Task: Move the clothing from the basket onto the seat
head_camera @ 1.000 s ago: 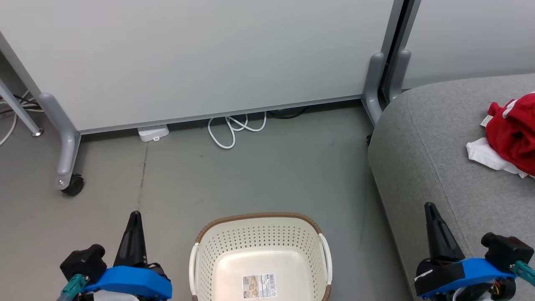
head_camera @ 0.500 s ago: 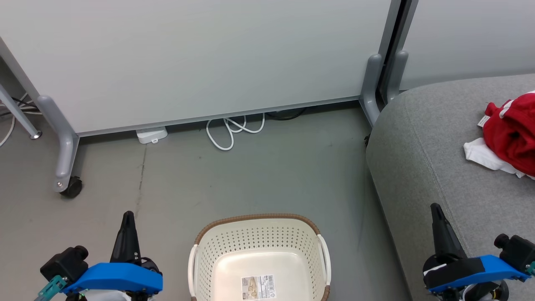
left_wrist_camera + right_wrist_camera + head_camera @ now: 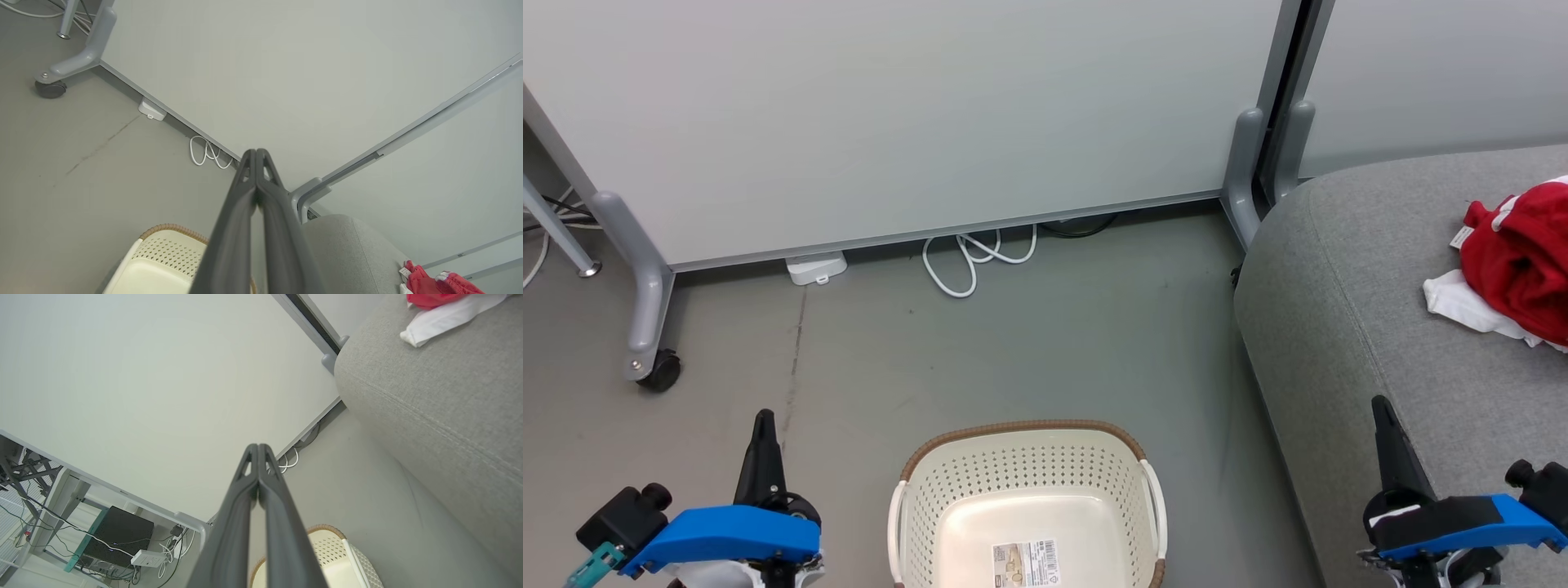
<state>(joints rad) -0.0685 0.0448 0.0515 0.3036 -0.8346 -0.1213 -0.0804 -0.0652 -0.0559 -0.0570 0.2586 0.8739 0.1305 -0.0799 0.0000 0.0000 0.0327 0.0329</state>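
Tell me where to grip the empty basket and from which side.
Probably the white handle on the right side of the basket, taken from above: it bows out from the perforated wall as a thin band that two fingers could close around.

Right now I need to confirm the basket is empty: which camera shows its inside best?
The head view: it looks down into the basket, showing its bare bottom and label, though the near edge is cut off. The left wrist view catches one corner; the right wrist view just some rim and side wall.
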